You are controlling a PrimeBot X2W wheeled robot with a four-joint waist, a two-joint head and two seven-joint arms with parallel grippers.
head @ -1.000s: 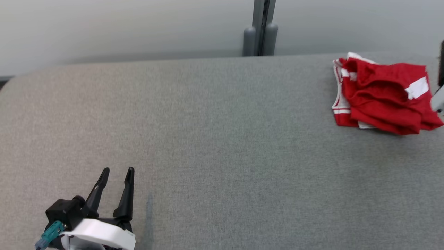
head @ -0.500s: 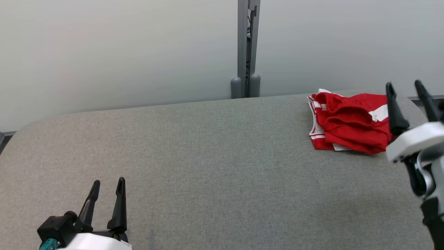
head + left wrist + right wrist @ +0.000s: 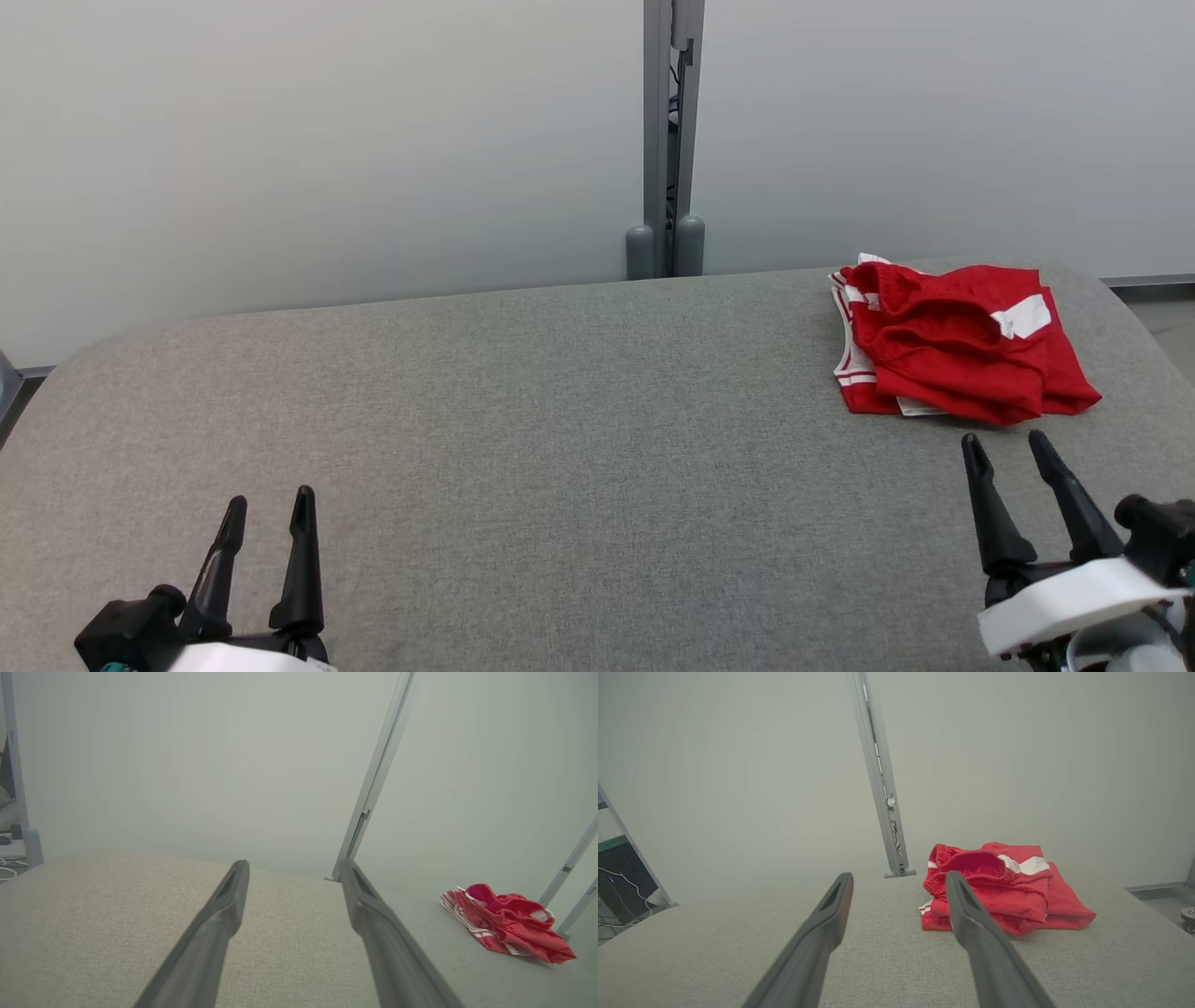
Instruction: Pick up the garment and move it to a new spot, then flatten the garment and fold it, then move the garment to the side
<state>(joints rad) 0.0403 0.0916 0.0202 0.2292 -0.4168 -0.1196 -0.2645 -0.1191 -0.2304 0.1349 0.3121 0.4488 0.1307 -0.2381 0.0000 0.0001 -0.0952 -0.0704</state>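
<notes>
Grey fabric table before a pale wall; left gripper and right gripper gape empty.

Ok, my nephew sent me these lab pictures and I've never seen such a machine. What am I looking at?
It is a two-armed robot at a grey padded table. The wide picture comes from a camera on its head, looking down; the dark two-pronged things at the bottom corners are its left claw and right claw. The other two come from cameras on each wrist, looking along the prongs. A red garment with white trim lies bunched at the far right of the table. Both claws are open and hold nothing.
</notes>
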